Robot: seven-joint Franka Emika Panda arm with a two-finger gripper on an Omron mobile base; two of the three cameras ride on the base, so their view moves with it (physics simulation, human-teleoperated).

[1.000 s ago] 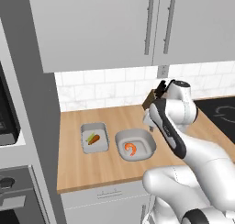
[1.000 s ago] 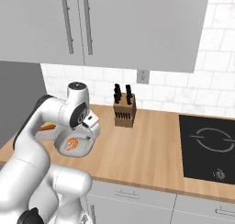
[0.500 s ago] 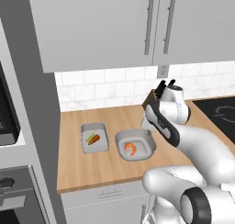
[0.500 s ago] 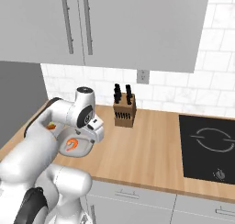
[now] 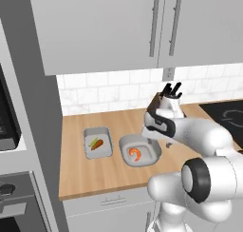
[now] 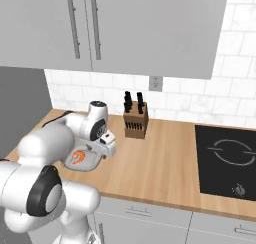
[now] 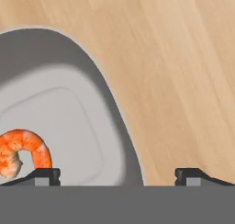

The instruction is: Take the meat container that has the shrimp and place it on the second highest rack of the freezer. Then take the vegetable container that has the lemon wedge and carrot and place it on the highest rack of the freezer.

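The shrimp (image 5: 135, 154) lies curled and orange-pink in a grey rounded tray, the meat container (image 5: 147, 146), in the middle of the wooden counter. To its left stands the vegetable container (image 5: 98, 150), holding the carrot (image 5: 97, 144) with a thin pale lemon wedge (image 5: 93, 141) beside it. My gripper (image 5: 154, 140) hangs open just above the meat container's right rim. In the hand view its two fingertips (image 7: 46, 175) stand wide apart on either side of that rim (image 7: 126, 140), with the shrimp (image 7: 23, 152) at the left. The freezer is out of view.
A wooden knife block (image 6: 135, 124) stands against the tiled wall behind the trays. A black cooktop (image 6: 225, 160) is set into the counter on the right. Grey wall cabinets (image 5: 142, 26) hang overhead, and a black-fronted oven (image 5: 7, 126) is at the far left.
The hand has come down and toward the meat container, from in front of the knife block to just above the tray's right rim. Both trays are where they were.
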